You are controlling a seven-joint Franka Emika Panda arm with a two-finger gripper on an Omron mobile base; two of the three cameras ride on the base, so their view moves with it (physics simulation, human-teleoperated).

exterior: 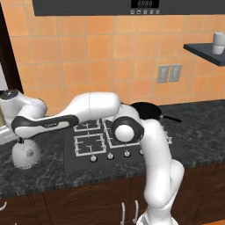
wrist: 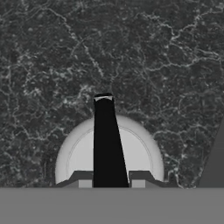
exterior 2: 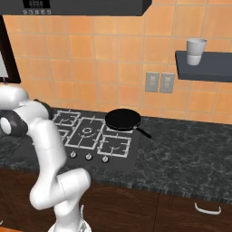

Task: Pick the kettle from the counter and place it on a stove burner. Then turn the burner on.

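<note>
At the counter's (exterior: 44,176) left end, beside the stove's left edge, your kettle (exterior: 25,154) stands upright on the dark stone; your gripper (wrist: 108,181) sits directly over it, fingers pinched shut on its black handle (wrist: 106,140)

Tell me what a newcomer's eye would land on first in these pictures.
First, the white arm stretched far left over the counter, its claw shut on the top of the kettle standing beside the stove. Next, the black pan on a rear burner. Then the white cup on the dark wall shelf at right.
</note>
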